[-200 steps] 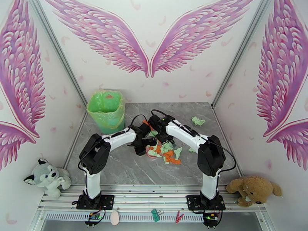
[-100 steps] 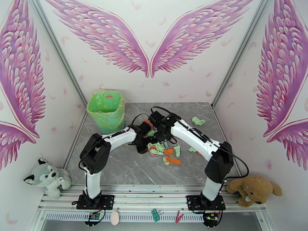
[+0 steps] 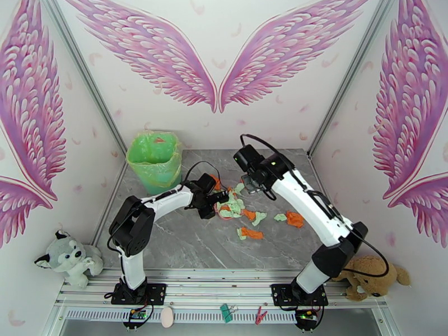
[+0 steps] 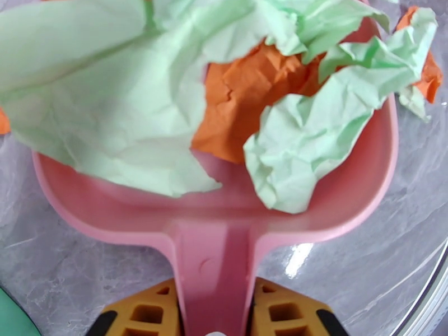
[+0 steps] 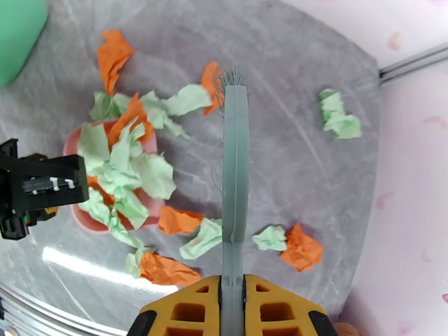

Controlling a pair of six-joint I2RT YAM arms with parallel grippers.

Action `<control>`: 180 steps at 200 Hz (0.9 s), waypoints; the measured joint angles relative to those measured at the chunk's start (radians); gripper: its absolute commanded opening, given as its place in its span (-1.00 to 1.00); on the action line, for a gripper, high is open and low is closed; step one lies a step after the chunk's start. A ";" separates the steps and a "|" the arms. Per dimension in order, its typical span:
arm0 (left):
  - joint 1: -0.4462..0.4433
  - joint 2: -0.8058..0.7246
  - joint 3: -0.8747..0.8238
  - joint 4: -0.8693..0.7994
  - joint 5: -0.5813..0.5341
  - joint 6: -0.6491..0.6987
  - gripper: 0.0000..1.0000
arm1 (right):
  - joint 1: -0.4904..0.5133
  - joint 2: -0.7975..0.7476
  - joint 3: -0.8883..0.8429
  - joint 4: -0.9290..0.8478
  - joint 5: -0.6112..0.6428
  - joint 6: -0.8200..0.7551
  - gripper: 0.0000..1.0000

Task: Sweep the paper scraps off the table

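At the far left, off the tabletop (image 3: 179, 242), I see a toy dog (image 3: 70, 259). On the back left corner of the tabletop stands a green bin (image 3: 155, 161), lined with a green bag.

My left pincer (image 3: 215, 198) sits near the middle, just right of the bin. From the left wrist I see the left pincer (image 4: 213, 317) clamped on the handle of a pink dustpan (image 4: 215, 219), one yellow finger on each side. The dustpan lies on the grey marble. It is heaped with paper scraps (image 4: 112, 107), mint green and orange, and some hang over its rim.

From the right wrist, more paper scraps (image 5: 173, 219) lie loose around the dustpan's mouth, orange and green mixed. One orange piece (image 5: 112, 57) lies apart, toward the bin.

My right pincer (image 5: 232, 301) is closed on the handle of a teal brush (image 5: 235, 163). The brush points away from me, with its bristle tip just beside an orange scrap. I cannot tell whether the bristles touch the tabletop.

Further right, a green and an orange scrap (image 3: 294, 219) lie side by side, and a green one (image 3: 288, 176) sits alone near the back right. A teddy bear (image 3: 369, 275) lies off the tabletop's right edge.
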 measured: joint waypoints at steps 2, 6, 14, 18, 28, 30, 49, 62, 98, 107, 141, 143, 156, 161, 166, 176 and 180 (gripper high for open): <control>0.002 -0.003 0.000 0.000 0.002 0.000 -1.00 | -0.001 -0.005 -0.001 0.000 0.002 0.000 -1.00; 0.006 -0.013 0.000 0.000 0.008 -0.002 -1.00 | -0.004 -0.020 -0.006 0.001 0.006 0.000 -1.00; 0.014 -0.028 0.000 -0.002 0.014 -0.006 -1.00 | -0.008 -0.050 -0.026 0.005 0.015 0.000 -1.00; 0.019 -0.036 0.002 -0.004 0.017 -0.008 -1.00 | -0.010 -0.063 -0.039 0.007 0.018 0.000 -1.00; 0.029 -0.052 0.011 -0.014 0.016 -0.016 -1.00 | -0.014 -0.099 -0.088 0.011 0.023 0.000 -1.00; 0.031 -0.055 0.014 -0.019 0.016 -0.019 -1.00 | -0.015 -0.104 -0.095 0.012 0.023 0.000 -1.00; 0.045 -0.071 0.055 -0.049 0.009 -0.031 -1.00 | -0.021 -0.146 -0.205 0.026 0.024 0.001 -1.00; 0.050 -0.082 0.084 -0.065 -0.001 -0.043 -1.00 | -0.023 -0.157 -0.280 0.037 0.023 0.001 -1.00; 0.065 -0.134 0.168 -0.134 -0.042 -0.065 -1.00 | -0.027 -0.185 -0.438 0.080 0.014 0.001 -1.00; 0.075 -0.145 0.201 -0.163 -0.051 -0.069 -1.00 | -0.030 -0.200 -0.465 0.088 0.011 0.002 -1.00; 0.126 -0.176 0.341 -0.259 -0.110 -0.076 -1.00 | -0.055 -0.262 -0.520 0.119 0.002 0.001 -1.00; 0.129 -0.176 0.352 -0.266 -0.115 -0.077 -1.00 | -0.057 -0.265 -0.521 0.121 0.001 0.000 -1.00; 0.148 -0.180 0.408 -0.305 -0.140 -0.077 -1.00 | -0.067 -0.282 -0.529 0.130 -0.006 0.000 -1.00; 0.156 -0.181 0.428 -0.320 -0.148 -0.077 -1.00 | -0.069 -0.285 -0.530 0.132 -0.008 0.000 -1.00; 0.165 -0.181 0.450 -0.335 -0.156 -0.077 -1.00 | -0.072 -0.288 -0.531 0.134 -0.011 -0.002 -1.00; 0.181 -0.184 0.488 -0.364 -0.174 -0.077 -1.00 | -0.075 -0.294 -0.533 0.141 -0.015 -0.003 -1.00; 0.188 -0.185 0.503 -0.378 -0.180 -0.077 -1.00 | -0.075 -0.296 -0.536 0.146 -0.018 -0.004 -1.00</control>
